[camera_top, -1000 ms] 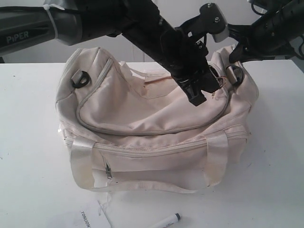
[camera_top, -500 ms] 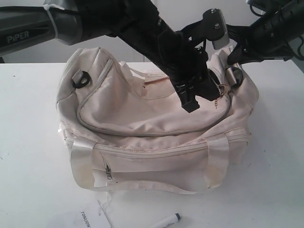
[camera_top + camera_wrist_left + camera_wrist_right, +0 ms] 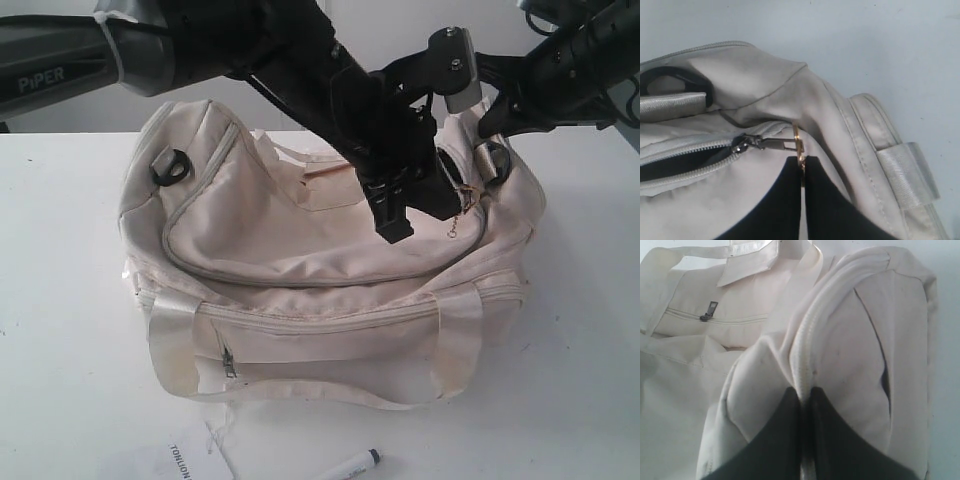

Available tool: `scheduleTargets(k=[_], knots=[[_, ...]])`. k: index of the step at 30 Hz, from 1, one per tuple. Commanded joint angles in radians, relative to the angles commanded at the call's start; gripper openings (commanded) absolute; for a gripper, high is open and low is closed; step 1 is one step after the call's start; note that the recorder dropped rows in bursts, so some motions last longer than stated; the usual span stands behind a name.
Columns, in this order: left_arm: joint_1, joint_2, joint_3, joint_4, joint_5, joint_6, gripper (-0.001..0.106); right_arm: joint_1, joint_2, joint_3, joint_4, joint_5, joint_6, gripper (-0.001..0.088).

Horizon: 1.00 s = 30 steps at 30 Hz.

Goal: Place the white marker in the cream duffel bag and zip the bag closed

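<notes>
The cream duffel bag (image 3: pixel 290 250) lies across the middle of the table. The white marker (image 3: pixel 352 466) with its dark cap rests on the table in front of the bag, outside it. My left gripper (image 3: pixel 394 228) reaches over the bag's top toward its right end. In the left wrist view it (image 3: pixel 803 161) is shut on the gold ring (image 3: pixel 799 146) of the top zipper's pull, and the slider (image 3: pixel 746 142) has a dark open gap behind it. My right gripper (image 3: pixel 805 392) is shut on a raised fold of the bag (image 3: pixel 860 340) at the right end.
A flat white paper tag (image 3: pixel 182 460) with printed text lies at the table's front edge, left of the marker. A black ring (image 3: pixel 168 166) sits on the bag's left end. The front pocket zipper (image 3: pixel 229 362) faces the camera.
My left gripper has kept its place over the bag's top, at the zipper pull. The right gripper stays clamped on the bag's end.
</notes>
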Motion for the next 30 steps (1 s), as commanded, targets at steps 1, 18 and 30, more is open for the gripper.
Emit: scheduleTargets(k=[1, 18, 30], knots=[[0.0, 0.0, 0.0, 0.0, -0.002, 0.0, 0.0, 0.0, 0.0, 0.0, 0.0, 0.0, 0.0, 0.0], [0.0, 0.0, 0.0, 0.0, -0.021, 0.0, 0.0, 0.0, 0.0, 0.0, 0.0, 0.0, 0.0, 0.0], [0.0, -0.045, 0.0, -0.013, -0.255, 0.0, 0.0, 0.0, 0.002, 0.0, 0.002, -0.013, 0.036, 0.0]])
